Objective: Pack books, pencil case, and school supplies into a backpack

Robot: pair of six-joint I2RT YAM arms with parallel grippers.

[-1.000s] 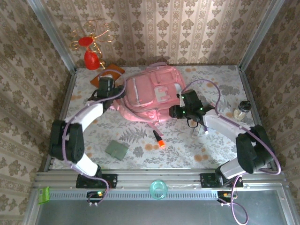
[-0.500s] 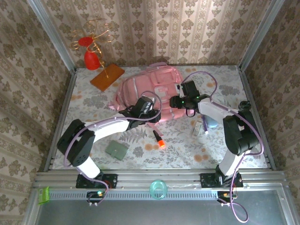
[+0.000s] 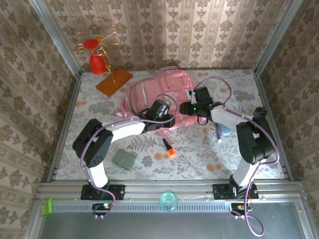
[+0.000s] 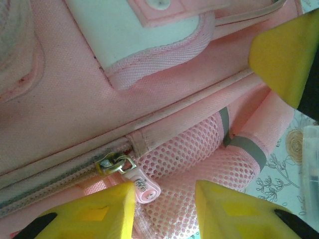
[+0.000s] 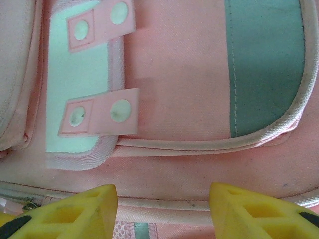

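Observation:
The pink backpack (image 3: 159, 97) lies at the table's middle back, and its fabric and pale patch (image 5: 75, 94) show in both wrist views. My left gripper (image 3: 168, 122) is at its near edge. The jaws of this gripper (image 4: 164, 191) stand partly apart over pink mesh, with a pink zipper pull (image 4: 143, 187) against the left finger. My right gripper (image 3: 188, 107) is at the backpack's right side. Seen from the wrist, this gripper (image 5: 163, 191) is open, straddling a seam. The orange-and-black marker (image 3: 168, 148) and a grey-green square case (image 3: 124, 158) lie on the table. The books are out of view.
An orange-brown board (image 3: 113, 81) with a gold wire stand and red ornaments (image 3: 97, 62) sits back left. A clear whitish piece (image 3: 210, 135) and a blue item (image 3: 224, 131) lie under the right forearm. Metal rails and papered walls enclose the table.
My left arm swung from the backpack's left side round to its near edge, and its jaws narrowed. The right gripper shifted slightly along the backpack's right side.

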